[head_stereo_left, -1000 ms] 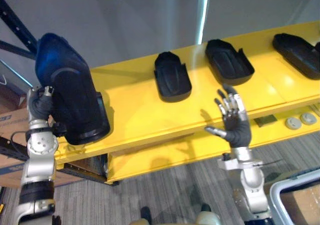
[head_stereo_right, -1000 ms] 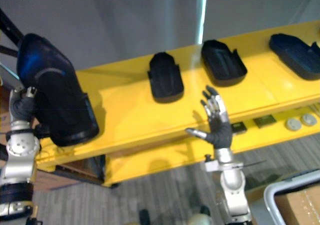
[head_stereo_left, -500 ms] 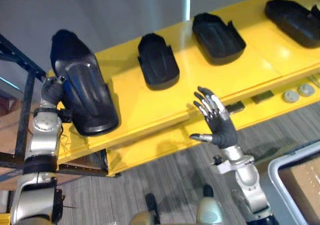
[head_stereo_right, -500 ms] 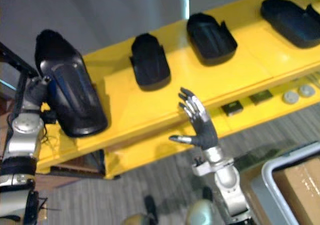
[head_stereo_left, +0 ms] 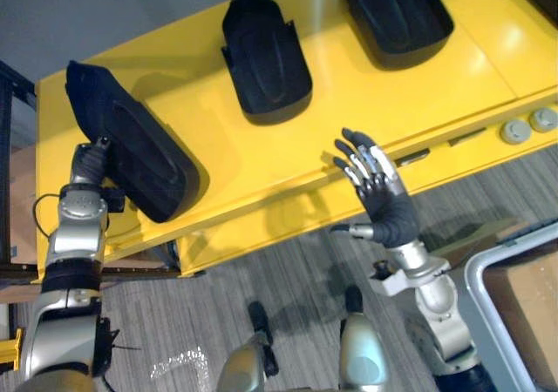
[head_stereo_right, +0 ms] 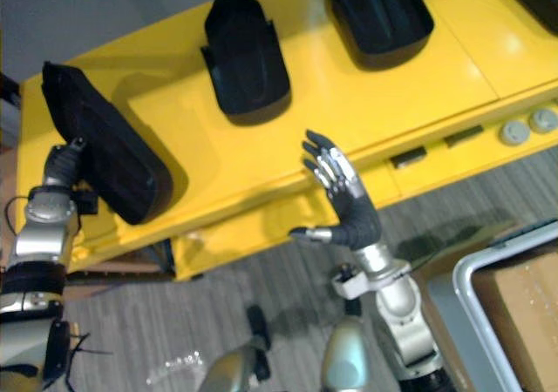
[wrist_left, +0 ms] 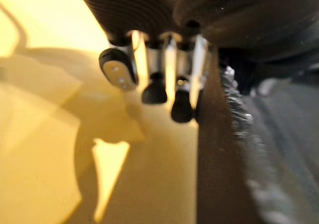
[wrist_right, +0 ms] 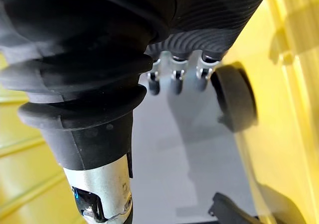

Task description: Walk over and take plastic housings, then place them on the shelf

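A large black plastic housing (head_stereo_left: 131, 148) lies tilted on the left end of the yellow shelf (head_stereo_left: 218, 161). My left hand (head_stereo_left: 87, 161) grips its near left edge with curled fingers (wrist_left: 154, 87), and the yellow shelf top shows just past them in the left wrist view. Three smaller black housings (head_stereo_left: 266, 57) (head_stereo_left: 397, 9) rest further right on the same shelf. My right hand (head_stereo_left: 382, 205) is raised in front of the shelf's front edge, open with its fingers spread and nothing in it.
Two round grey discs (head_stereo_left: 514, 131) sit on the lower yellow ledge at the right. A grey bin (head_stereo_left: 488, 274) holding a cardboard box stands on the floor at the lower right. A dark rack post (head_stereo_left: 7, 148) stands left of the shelf.
The camera has tipped down. My left hand has lowered the large housing from upright in the air onto the shelf's left end. The right hand has stayed open.
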Controlling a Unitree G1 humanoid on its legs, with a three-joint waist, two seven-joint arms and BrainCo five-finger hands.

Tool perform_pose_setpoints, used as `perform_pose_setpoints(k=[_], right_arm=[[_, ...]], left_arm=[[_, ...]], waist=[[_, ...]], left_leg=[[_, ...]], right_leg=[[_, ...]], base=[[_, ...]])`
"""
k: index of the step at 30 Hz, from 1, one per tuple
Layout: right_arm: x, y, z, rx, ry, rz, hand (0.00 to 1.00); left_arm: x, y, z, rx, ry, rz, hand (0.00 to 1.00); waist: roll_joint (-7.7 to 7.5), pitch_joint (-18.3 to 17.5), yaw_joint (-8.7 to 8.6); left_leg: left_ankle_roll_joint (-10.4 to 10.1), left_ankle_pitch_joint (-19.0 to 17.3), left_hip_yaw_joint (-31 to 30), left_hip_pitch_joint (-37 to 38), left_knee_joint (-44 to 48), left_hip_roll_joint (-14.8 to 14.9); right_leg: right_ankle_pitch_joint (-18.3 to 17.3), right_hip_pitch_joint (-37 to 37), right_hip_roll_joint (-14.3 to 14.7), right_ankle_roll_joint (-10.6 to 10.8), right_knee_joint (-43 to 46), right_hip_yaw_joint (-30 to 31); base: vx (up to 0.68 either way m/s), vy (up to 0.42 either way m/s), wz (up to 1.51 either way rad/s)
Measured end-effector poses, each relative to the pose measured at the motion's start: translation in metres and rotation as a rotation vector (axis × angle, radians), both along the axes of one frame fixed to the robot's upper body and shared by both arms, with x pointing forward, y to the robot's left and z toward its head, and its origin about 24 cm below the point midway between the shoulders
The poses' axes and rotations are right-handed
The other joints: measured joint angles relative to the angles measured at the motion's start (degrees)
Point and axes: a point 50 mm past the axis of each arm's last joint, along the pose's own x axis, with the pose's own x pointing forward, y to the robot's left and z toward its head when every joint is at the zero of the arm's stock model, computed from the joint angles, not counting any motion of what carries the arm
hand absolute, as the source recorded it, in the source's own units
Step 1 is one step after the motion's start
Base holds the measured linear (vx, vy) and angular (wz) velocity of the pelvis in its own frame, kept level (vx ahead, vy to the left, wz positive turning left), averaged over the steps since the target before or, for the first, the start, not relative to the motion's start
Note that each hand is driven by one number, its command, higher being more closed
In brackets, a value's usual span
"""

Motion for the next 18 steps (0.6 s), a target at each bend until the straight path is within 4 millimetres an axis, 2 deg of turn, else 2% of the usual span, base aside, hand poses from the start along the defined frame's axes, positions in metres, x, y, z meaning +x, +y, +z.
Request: perform_pose_setpoints(k=[8,9,13,18], right_arm=[[0.001,0.000,0.002,0.000,-0.005,0.000,0.00],[0.001,0.000,0.002,0.000,-0.006,0.000,0.00],[0.002,-0.001,0.002,0.005,0.000,-0.015,0.00],[0.002,-0.001,0.001,0.005,0.005,-0.017,0.00]], left_arm=[[0.003,0.002,0.011,0.027,-0.005,0.085,1.00],[0.003,0.004,0.013,0.026,-0.003,0.105,0.00],[-0.002,0.019,0.023,0.059,-0.018,0.224,0.00],[-0.003,0.020,0.030,0.067,-0.065,0.287,0.00]], waist=[[-0.08,0.21,-0.02],[-0.19,0.56,-0.01],[-1.25,1.90,0.05],[-1.58,2.14,0.19]], left_leg=[[-0.06,0.10,-0.22,-0.35,0.00,0.02],[-0.08,0.11,-0.25,-0.32,0.03,0.03],[-0.50,0.38,-0.36,-1.26,0.13,0.10],[-0.61,0.44,-0.46,-1.21,0.27,0.23]], right_leg=[[-1.22,-1.20,-0.03,-0.17,1.94,0.09],[-1.43,-1.28,-0.03,-0.12,2.21,0.10],[-2.57,-3.32,-0.15,-0.52,4.84,0.30],[-3.47,-3.69,-0.17,-0.97,6.67,0.31]], base=[[0.00,0.000,0.00],[0.00,0.000,0.00],[0.01,-0.038,0.03],[0.03,-0.031,0.04]])
